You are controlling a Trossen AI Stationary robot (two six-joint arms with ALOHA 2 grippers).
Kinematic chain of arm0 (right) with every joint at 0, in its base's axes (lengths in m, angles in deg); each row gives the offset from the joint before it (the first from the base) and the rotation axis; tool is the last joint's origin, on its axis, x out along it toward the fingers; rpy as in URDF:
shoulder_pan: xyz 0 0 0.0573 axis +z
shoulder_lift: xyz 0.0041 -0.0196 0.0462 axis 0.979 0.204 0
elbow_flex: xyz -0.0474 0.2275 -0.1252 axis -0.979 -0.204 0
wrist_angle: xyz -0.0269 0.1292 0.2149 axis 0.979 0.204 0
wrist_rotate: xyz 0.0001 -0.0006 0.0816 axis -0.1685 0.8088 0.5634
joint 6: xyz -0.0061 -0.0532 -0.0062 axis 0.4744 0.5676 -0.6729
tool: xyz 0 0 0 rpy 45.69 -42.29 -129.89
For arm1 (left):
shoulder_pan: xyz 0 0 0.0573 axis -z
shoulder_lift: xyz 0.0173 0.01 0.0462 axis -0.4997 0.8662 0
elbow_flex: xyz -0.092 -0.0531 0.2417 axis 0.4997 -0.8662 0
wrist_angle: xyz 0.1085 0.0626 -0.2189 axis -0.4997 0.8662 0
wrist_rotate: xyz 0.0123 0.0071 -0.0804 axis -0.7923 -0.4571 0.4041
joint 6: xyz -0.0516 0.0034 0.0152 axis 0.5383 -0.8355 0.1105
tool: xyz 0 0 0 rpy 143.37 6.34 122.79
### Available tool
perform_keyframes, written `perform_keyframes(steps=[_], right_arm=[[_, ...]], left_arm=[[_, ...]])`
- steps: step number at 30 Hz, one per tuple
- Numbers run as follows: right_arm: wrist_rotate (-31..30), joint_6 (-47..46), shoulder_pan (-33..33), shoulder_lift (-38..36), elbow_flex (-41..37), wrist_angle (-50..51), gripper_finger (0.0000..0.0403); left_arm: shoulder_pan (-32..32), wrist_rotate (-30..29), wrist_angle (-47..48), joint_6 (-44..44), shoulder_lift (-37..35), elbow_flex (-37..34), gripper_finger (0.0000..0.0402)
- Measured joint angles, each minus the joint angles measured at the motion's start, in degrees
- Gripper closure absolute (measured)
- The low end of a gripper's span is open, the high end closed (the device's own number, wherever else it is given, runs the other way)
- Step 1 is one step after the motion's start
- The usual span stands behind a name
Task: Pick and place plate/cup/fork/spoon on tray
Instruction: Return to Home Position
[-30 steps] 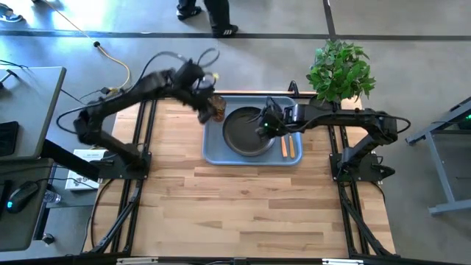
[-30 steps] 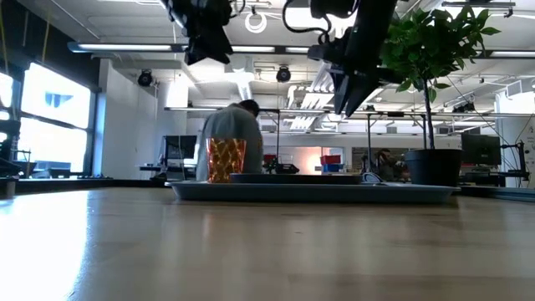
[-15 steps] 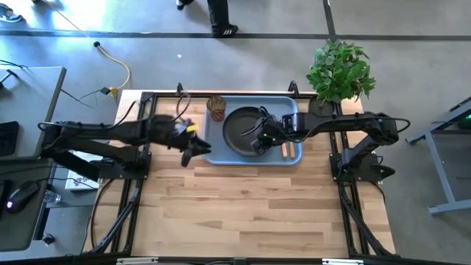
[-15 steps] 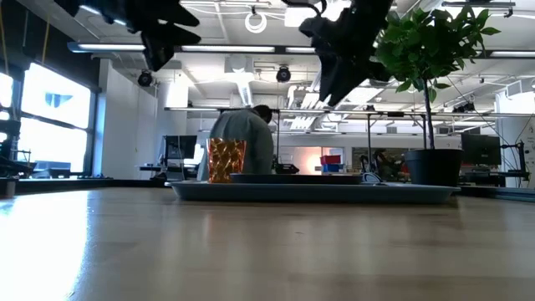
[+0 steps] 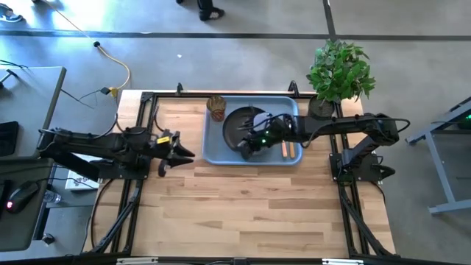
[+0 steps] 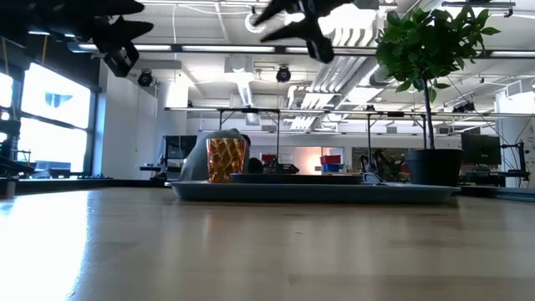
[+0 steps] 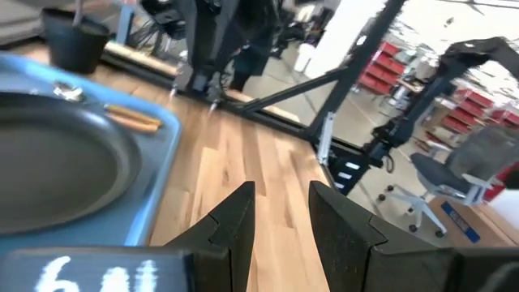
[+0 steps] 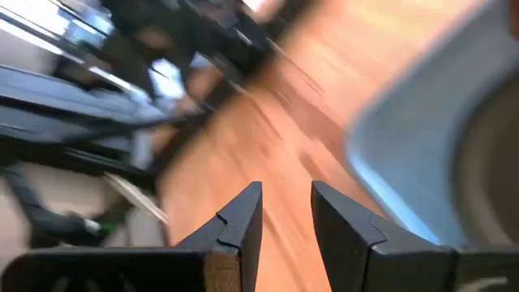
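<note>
Since a second ago the left gripper (image 5: 179, 153) has let go of the cup (image 5: 216, 107) and swung off the tray (image 5: 214, 149); it now hangs high by the left edge of the table (image 5: 250, 206), well apart from the tray, with its fingers slightly parted and nothing between them. The right gripper (image 5: 245, 145) has slid further across the plate (image 5: 234, 124) and hangs over its left part, fingers also a little apart and empty. The cup stands upright in the tray's far left corner, just beside the plate, which lies in the middle of the tray. The fork (image 5: 288, 149) lies on the tray's right side next to the plate; a metal glint beside its handle in the left wrist view may be the spoon, but I cannot tell for sure. With the dishes on the tray, what remains is bringing both arms home. The left arm looks to have an open path and only needs to fold back. The right arm is the one to watch: I would lift it straight up from the plate first, then draw it back toward the potted plant (image 5: 338, 70) side, keeping the fingers above the plate's rim and the fork so nothing gets dragged or nudged.
</note>
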Motion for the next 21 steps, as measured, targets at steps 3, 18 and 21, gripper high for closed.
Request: perform_keyframes(steps=[3,18,21], right_arm=[[0.71,1.02,0.0,0.0,0.0,-8.3,0.0304],[0.12,0.66,-0.96,0.0,0.0,-23.9,0.0304],[-1.28,1.13,-0.74,0.02,0.0,-26.47,0.0304]], left_arm=[[0.23,0.12,0.04,-1.47,-4.53,-2.62,0.0296],[0.2,0.15,0.05,-3.07,-21.01,-15.31,0.0296],[0.18,0.19,0.0,-4.73,-23.19,-16.9,0.0296]])
